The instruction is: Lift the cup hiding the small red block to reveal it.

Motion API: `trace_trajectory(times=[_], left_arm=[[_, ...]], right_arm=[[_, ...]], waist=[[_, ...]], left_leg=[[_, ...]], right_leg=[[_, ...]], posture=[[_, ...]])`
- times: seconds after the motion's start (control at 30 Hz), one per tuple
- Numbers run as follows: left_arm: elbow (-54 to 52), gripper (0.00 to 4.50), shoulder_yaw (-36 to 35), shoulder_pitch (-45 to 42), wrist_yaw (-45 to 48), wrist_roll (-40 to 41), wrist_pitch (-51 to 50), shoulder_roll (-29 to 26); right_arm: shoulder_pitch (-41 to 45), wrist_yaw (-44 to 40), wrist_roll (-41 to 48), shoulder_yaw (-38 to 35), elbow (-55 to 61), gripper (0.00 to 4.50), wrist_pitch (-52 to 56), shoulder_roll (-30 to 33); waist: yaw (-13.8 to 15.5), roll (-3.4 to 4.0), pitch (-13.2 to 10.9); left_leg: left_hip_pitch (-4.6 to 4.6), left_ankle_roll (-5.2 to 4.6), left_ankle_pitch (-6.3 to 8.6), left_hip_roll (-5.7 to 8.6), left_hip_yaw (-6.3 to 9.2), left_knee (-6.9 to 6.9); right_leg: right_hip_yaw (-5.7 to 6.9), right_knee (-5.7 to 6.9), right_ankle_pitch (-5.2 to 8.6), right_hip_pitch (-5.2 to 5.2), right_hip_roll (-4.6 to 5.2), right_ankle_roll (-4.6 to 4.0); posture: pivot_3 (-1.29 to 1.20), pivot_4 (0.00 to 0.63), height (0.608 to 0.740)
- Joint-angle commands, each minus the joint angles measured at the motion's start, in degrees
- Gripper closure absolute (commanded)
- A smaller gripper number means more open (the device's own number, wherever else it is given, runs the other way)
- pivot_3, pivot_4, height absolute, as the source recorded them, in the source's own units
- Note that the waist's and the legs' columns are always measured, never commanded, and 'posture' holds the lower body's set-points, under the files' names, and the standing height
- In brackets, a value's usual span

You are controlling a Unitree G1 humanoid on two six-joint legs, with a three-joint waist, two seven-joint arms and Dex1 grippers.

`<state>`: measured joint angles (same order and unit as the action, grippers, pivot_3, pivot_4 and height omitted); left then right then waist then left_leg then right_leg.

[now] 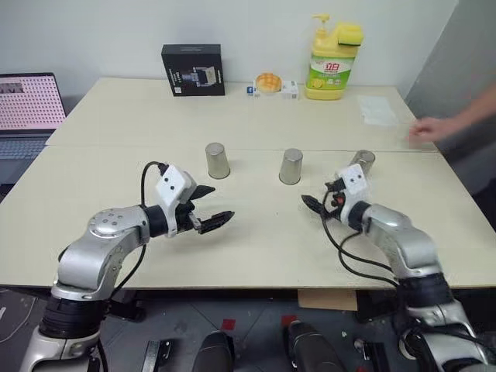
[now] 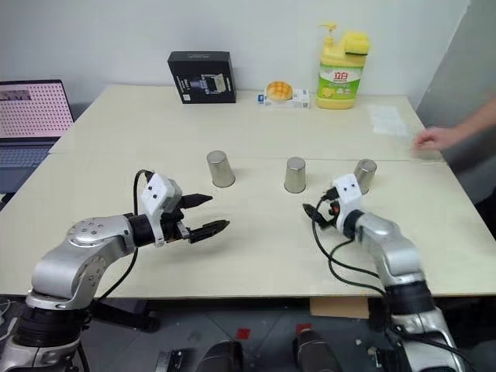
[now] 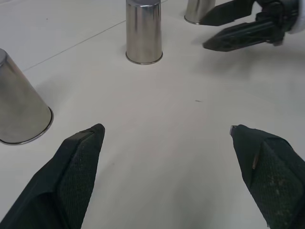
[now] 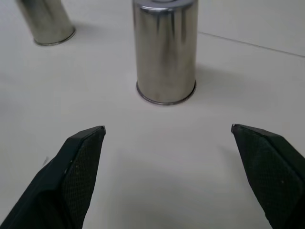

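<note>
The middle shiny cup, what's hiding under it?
You can't see. The middle cup stands upside down, rim flat on the table, so anything under it is covered. No red block shows anywhere. The right pincer is open, aimed at it, not touching.

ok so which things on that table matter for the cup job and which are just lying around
Job: left cup, middle cup, right cup, left tool, right tool.

Lying about: black box, soap bottle, bun-like item, laptop.

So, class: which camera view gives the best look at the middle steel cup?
The right wrist view: the middle cup stands upside down, large and centred ahead of the open right gripper. Both eye views show it small among three cups; the left wrist view shows it farther off.
</note>
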<state>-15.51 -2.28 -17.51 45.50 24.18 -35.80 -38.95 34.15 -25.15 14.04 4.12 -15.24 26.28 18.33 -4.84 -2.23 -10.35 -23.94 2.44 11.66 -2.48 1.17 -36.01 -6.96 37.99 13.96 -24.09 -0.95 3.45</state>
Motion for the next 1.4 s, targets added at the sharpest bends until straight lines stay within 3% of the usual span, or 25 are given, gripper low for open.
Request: trace_trajectory(times=[0.03,0.3,0.87,1.17,1.4], left_arm=[[-2.04,0.02,0.47,0.02,-0.66,-0.87,1.97,0.42],[-1.98,0.02,-0.44,-0.22,-1.87,-0.72,1.89,0.55],[-0.68,0.02,0.13,-2.19,-1.34,-0.94,2.14,0.37],[-0.22,0.0,0.49,-2.36,-1.9,-1.34,2.5,1.22],[-0.55,0.0,0.07,-1.62,-1.43,-1.23,2.08,0.91]], right_arm=[[7.62,0.12,-2.72,-1.06,-12.8,0.0,-8.5,-2.12],[18.14,-2.08,-4.96,-2.53,-33.42,0.0,-18.39,-5.12],[28.54,-2.79,-6.7,-5.91,-50.87,0.0,-27.82,-10.07],[28.48,-5.74,-6.15,-8.0,-51.0,1.82,-30.46,-10.49],[26.38,-2.71,-5.31,-9.25,-36.12,1.85,-25.64,-7.66]], waist=[[-0.04,0.01,0.0],[-0.19,0.02,-0.01],[-0.36,0.05,-0.03],[-0.41,0.06,-0.04],[-0.33,0.17,-0.1]], left_leg=[[-0.01,0.0,0.0,0.01,-0.01,0.0],[-0.03,0.0,0.0,0.02,0.06,0.03],[-0.01,0.0,0.0,0.02,0.12,0.03],[0.0,0.0,0.0,0.02,0.12,0.03],[-0.05,0.0,0.0,0.02,0.13,0.03]], right_leg=[[-0.01,0.0,-0.01,-0.01,0.0,0.0],[0.03,0.0,-0.01,0.02,0.01,-0.02],[0.06,0.06,-0.01,0.02,-0.01,-0.02],[0.06,0.07,-0.12,0.01,-0.01,-0.22],[0.06,0.08,-0.13,-0.01,-0.01,-0.22]], posture=[[0.0,0.15,0.74],[0.0,0.15,0.74],[0.0,0.15,0.74],[0.0,0.15,0.74],[0.0,0.15,0.74]])
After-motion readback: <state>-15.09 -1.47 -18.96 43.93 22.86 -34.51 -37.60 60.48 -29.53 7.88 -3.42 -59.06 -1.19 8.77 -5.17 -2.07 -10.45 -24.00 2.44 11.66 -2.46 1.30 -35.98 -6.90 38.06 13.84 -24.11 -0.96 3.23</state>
